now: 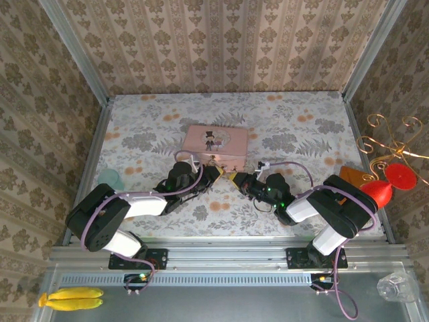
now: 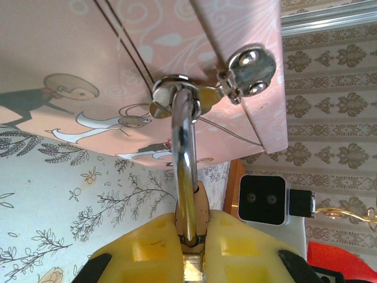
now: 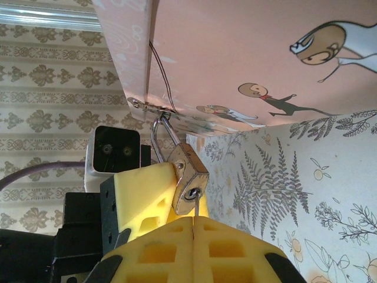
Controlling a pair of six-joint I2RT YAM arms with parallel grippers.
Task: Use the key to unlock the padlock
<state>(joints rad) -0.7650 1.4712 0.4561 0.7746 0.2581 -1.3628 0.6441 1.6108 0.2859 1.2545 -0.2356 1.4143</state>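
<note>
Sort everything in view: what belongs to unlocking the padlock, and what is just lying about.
Job: padlock, key, pink tin, left hand, right hand.
Lying about: bananas, teal cup, gold wire stand, clear glass.

The key (image 3: 195,206) is mostly hidden between the right fingers (image 3: 227,247).

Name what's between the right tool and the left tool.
The padlock, hanging from the pink tin: the left tool grips it, the right tool holds the key in it. Right wrist view.
</note>
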